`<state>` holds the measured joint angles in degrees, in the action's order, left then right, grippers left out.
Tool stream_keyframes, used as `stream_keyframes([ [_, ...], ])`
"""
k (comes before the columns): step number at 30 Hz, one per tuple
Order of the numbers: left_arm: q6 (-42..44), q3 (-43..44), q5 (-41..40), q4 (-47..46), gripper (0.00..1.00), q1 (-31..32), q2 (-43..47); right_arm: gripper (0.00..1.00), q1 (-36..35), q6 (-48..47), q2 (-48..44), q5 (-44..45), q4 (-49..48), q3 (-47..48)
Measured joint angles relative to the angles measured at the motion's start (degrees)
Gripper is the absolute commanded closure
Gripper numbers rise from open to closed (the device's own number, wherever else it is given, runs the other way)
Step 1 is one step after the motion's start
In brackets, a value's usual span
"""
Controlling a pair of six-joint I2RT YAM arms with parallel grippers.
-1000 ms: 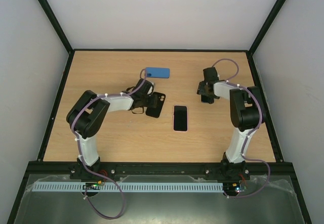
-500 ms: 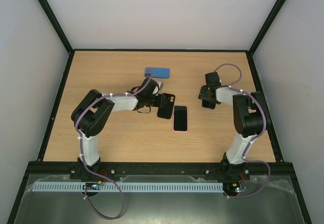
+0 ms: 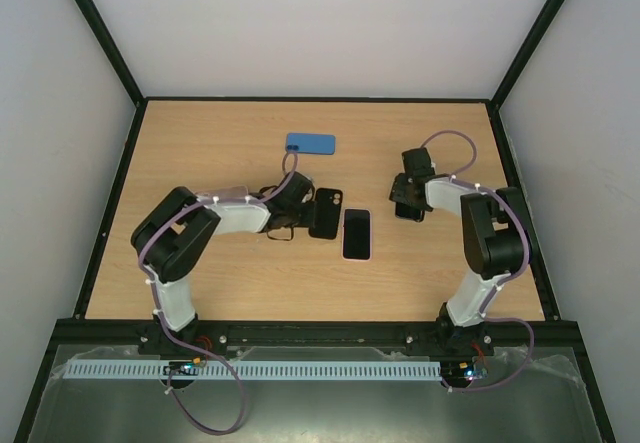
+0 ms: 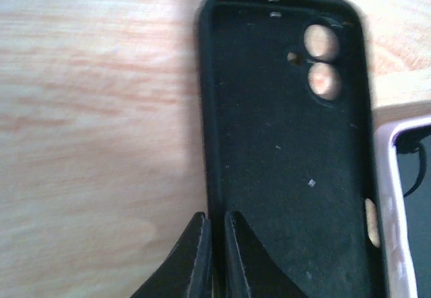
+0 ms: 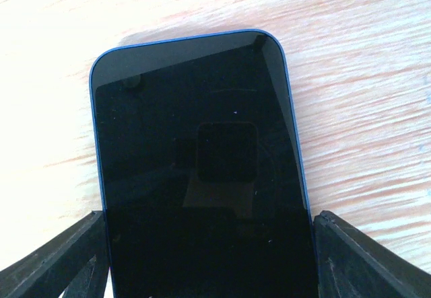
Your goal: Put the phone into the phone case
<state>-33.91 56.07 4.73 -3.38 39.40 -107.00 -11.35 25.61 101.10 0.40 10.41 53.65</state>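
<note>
**Black case pinched at its rim, second phone in the right hand**

We note the black case (image 4: 289, 177) lying flat on the worktop (image 3: 220, 153), hollow side up. Its two round camera cutouts (image 4: 323, 79) sit at the end farthest from the left hand (image 4: 217, 227). That hand's fingers are drawn together on the case's left long wall, one finger outside the rim and one inside, so it is clamped on the case.

Just beside the case's right long side lies a pink-rimmed phone (image 3: 356, 234), screen up and parallel to the case. It is set a little nearer the arm bases. We cannot tell whether the rims touch.

Beyond the case's far end, and apart from it, a blue flat piece (image 3: 310, 143) rests on the wood, turned crosswise to the case.

Well to the right of the case, past the pink-rimmed phone, is the right hand (image 3: 408, 206). It straddles a blue-rimmed phone (image 5: 199, 150) with its dark screen up. One finger is against each long side, closed on it across its width. We cannot tell whether this phone rests on the worktop or is lifted.
</note>
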Motion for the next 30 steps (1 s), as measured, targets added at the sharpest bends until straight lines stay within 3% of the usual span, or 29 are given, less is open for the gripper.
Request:
stream_keyframes([
  [20, -24.7, -22.4, -5.5, 0.6, 0.98, 1.4, 22.5, 0.33, -3.3, 2.1, -7.3, -5.2, -4.7, -8.7],
  [30, -42.1, -24.3, -13.1, 3.1, 0.95, 10.9, 27.3, 0.33, -6.2, 3.1, -8.5, -6.6, -4.0, -9.4],
])
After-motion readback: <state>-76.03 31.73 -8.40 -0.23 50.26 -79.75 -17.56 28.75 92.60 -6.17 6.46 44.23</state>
